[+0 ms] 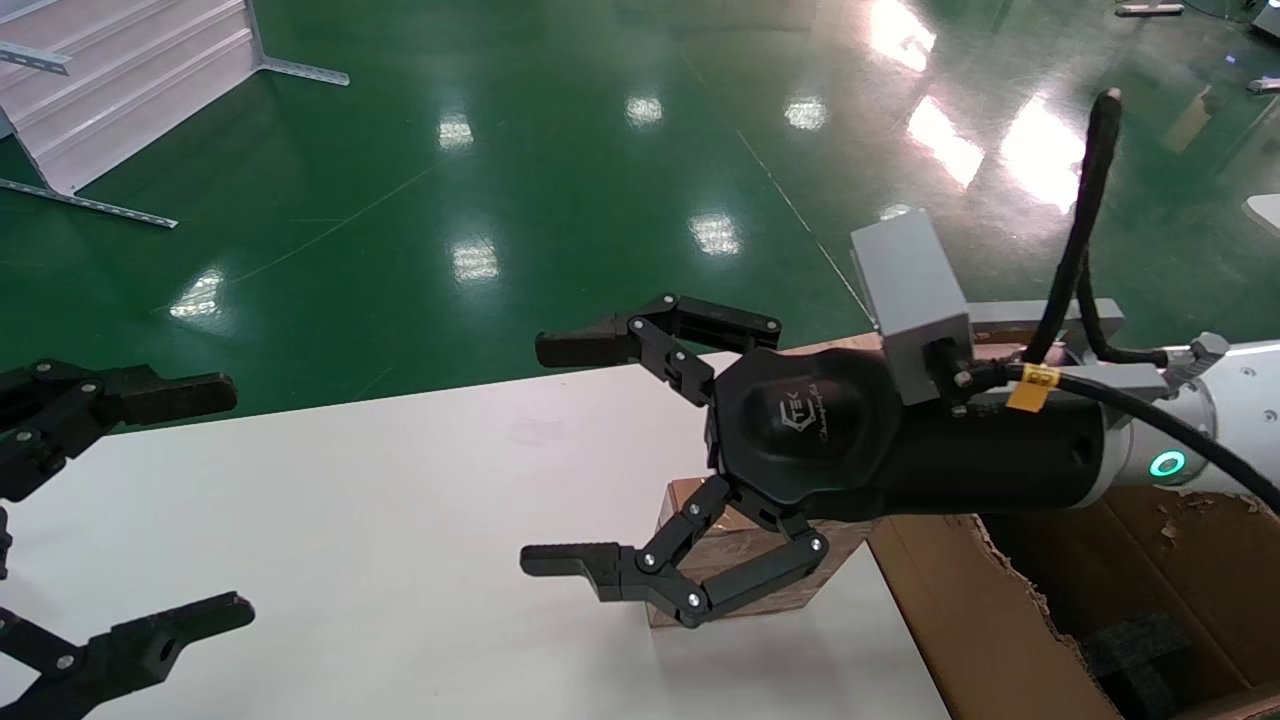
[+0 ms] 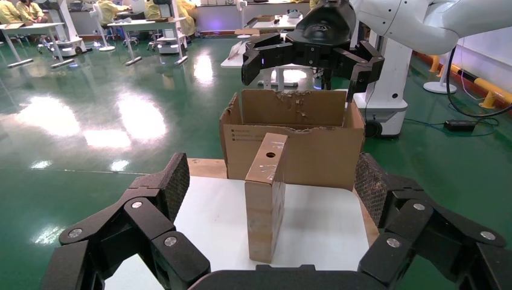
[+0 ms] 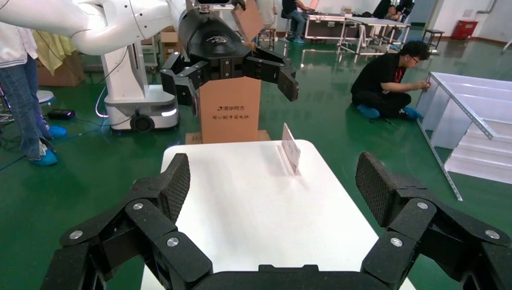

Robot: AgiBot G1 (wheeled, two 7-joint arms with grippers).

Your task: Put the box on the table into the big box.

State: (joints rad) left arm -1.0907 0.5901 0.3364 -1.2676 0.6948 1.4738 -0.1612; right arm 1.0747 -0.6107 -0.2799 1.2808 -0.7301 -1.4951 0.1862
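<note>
The small brown box (image 1: 738, 538) stands on its narrow edge on the white table (image 1: 400, 560), close to the table's right end. In the left wrist view the box (image 2: 265, 199) shows a round black hole in its top face. My right gripper (image 1: 535, 455) is open, hovers over the box and points left. The box is hidden from the right wrist view, where the right gripper (image 3: 275, 181) is empty. My left gripper (image 1: 215, 505) is open at the table's left end, facing the box (image 2: 272, 181). The big box (image 1: 960, 620) with torn edges stands past the table's right end.
The big box (image 2: 314, 151) holds a black foam block (image 1: 1150, 650). A thin clear upright card (image 3: 290, 148) stands on the table (image 3: 241, 199). A printed brown carton (image 3: 229, 109) stands beyond the table's left end. Green floor surrounds the table.
</note>
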